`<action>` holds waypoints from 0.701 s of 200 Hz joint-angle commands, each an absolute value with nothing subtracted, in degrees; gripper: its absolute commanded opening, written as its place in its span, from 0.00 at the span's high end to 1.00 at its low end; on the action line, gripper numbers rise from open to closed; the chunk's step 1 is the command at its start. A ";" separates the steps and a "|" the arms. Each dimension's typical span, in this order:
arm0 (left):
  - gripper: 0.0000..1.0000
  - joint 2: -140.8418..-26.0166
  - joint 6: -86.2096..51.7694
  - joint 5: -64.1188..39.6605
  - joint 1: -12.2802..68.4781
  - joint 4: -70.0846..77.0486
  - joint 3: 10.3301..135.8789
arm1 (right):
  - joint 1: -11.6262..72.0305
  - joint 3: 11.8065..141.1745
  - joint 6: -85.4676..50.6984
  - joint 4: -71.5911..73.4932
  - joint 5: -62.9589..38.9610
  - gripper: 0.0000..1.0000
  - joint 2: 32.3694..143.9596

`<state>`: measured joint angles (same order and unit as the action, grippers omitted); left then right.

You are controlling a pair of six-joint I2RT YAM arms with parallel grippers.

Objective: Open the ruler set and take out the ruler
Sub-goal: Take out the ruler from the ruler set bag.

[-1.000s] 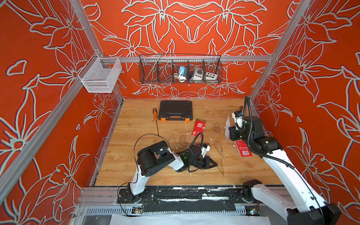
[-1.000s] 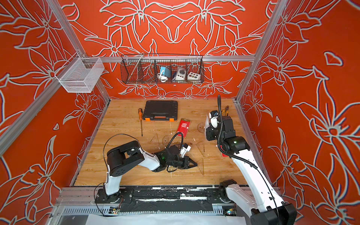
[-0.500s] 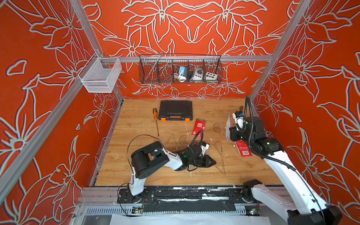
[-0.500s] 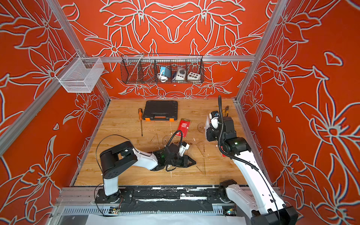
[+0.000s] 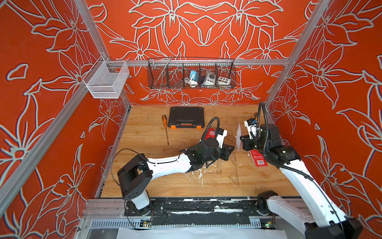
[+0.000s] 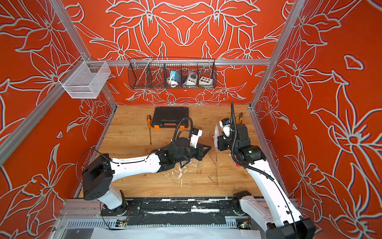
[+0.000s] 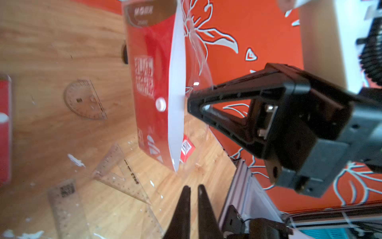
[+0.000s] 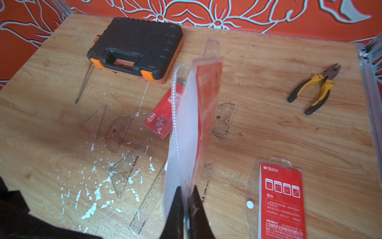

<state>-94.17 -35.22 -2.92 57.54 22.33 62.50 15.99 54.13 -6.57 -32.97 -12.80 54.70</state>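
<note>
The ruler set (image 8: 192,124) is a clear pouch with a red card and a white back. It is held upright on edge above the table, and it also shows in both top views (image 5: 238,135) (image 6: 215,134). My right gripper (image 8: 187,189) is shut on the ruler set's near edge. My left gripper (image 7: 192,187) is shut with nothing in it. It sits just left of the pouch (image 7: 157,82), level with its lower part, in a top view (image 5: 232,147). A clear straight ruler (image 8: 148,200) lies on the table below. I cannot tell what is inside the pouch.
Clear set squares (image 8: 126,167) and protractors (image 8: 118,132) (image 8: 224,120) lie on the wood among white flecks. Two more red packs (image 8: 163,111) (image 8: 281,200) lie flat. A black tool case (image 8: 136,47) and a screwdriver (image 5: 165,129) are at the back, with pliers (image 8: 316,87) at the right.
My left gripper has risen from the table and moved farther back over it, toward the held pouch, and its slightly parted jaws have shut. The right arm and pouch have barely moved.
</note>
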 commanded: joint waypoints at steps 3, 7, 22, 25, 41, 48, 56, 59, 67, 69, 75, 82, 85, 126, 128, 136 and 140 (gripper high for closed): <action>0.96 -94.56 -30.69 0.95 57.92 19.42 65.47 | 15.73 54.49 -6.84 -31.49 -17.20 1.00 54.84; 0.97 -94.79 -30.48 1.11 57.92 19.30 65.83 | 15.74 54.59 -6.98 -31.34 -17.78 1.00 54.84; 0.98 -95.67 -30.20 1.32 57.93 18.90 67.00 | 15.74 54.68 -7.56 -30.73 -19.33 1.00 54.94; 0.99 -95.85 -30.16 1.32 57.90 18.90 67.17 | 15.76 54.67 -7.70 -30.68 -19.56 1.00 54.93; 1.00 -96.36 -30.37 0.89 57.92 19.42 67.52 | 15.74 54.80 -7.95 -30.42 -20.36 1.00 55.06; 1.00 -96.58 -30.49 0.80 57.92 19.59 67.66 | 15.73 54.84 -8.08 -30.33 -20.67 1.00 55.11; 1.00 -96.92 -30.32 0.88 57.92 19.60 67.91 | 15.73 54.84 -8.25 -30.16 -21.22 1.00 55.19; 1.00 -97.04 -30.28 0.90 57.92 19.56 68.01 | 15.74 54.77 -8.29 -30.10 -21.48 1.00 55.19; 1.00 -97.56 -30.07 1.32 57.99 19.15 68.43 | 15.74 54.76 -8.46 -29.85 -22.03 1.00 55.20; 1.00 -97.67 -30.06 1.43 57.94 18.96 68.57 | 15.73 54.71 -8.51 -29.81 -22.18 1.00 55.20; 1.00 -98.05 -29.86 2.04 57.99 18.29 69.00 | 15.73 54.67 -8.66 -29.67 -22.45 1.00 55.12; 1.00 -98.41 -29.66 2.64 57.92 17.86 69.29 | 15.77 54.71 -8.73 -29.63 -22.69 1.00 55.07; 1.00 -98.51 -29.53 2.93 57.92 17.76 69.33 | 15.74 54.63 -8.80 -29.62 -22.80 1.00 54.95; 1.00 -98.80 -28.68 6.60 57.92 16.93 68.50 | 15.73 55.10 -8.88 -30.62 -24.80 1.00 54.03; 1.00 -98.79 -28.66 6.83 57.92 16.84 68.59 | 15.73 55.10 -8.92 -30.66 -24.86 1.00 53.91; 1.00 -98.95 -28.39 7.65 57.94 16.71 68.69 | 15.73 55.26 -8.88 -30.89 -25.06 1.00 53.81; 1.00 -98.96 -28.31 8.00 57.88 16.70 68.65 | 15.73 55.28 -8.90 -30.95 -25.26 1.00 53.75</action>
<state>-98.37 -29.95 4.38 57.71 17.63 68.03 15.99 54.15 -8.54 -31.09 -22.87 54.94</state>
